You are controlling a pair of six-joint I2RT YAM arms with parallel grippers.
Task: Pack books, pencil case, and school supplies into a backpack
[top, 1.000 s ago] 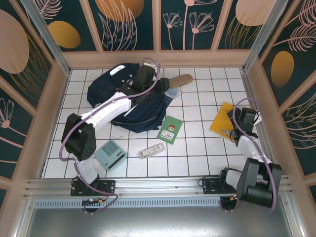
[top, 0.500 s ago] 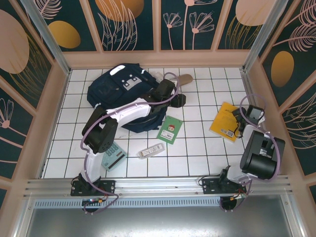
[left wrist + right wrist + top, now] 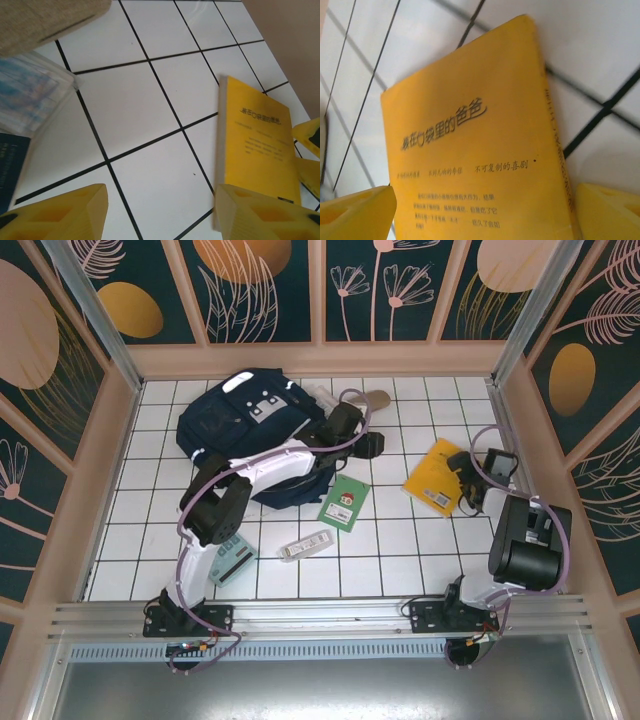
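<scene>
- Top view: the backpack (image 3: 225,425) lies at the far left of the tiled table (image 3: 400,540), and the left arm reaches across its right side.
- The left gripper (image 3: 368,443) hangs just off the backpack's right edge. From above I cannot tell how far apart its fingers are.
- The pencil case (image 3: 378,397) pokes out just beyond that gripper, near the backpack's far right corner.
- The green book (image 3: 344,502) lies flat just beside the backpack's near right corner. The white-grey bar (image 3: 305,545) is nearer the arms than the backpack. The calculator (image 3: 228,562) is nearer still and partly under the left arm.
- The yellow book (image 3: 430,480) sits well to the right of the backpack, with the right gripper (image 3: 463,478) at its right edge.
- Left wrist view: the left gripper (image 3: 160,215) is spread wide, its fingers (image 3: 65,210) apart over bare tile and holding nothing.
- The pencil case (image 3: 40,20) fills the top left corner, with the clear packet (image 3: 30,95) just beside it. The yellow book (image 3: 255,135) is to the right, with the other arm's fingers (image 3: 307,137) at its far edge.
- Right wrist view: the right gripper (image 3: 487,200) is spread wide, and the near end of the yellow book (image 3: 470,150) sits between its fingers (image 3: 355,215). I cannot tell whether they touch the book.
</scene>
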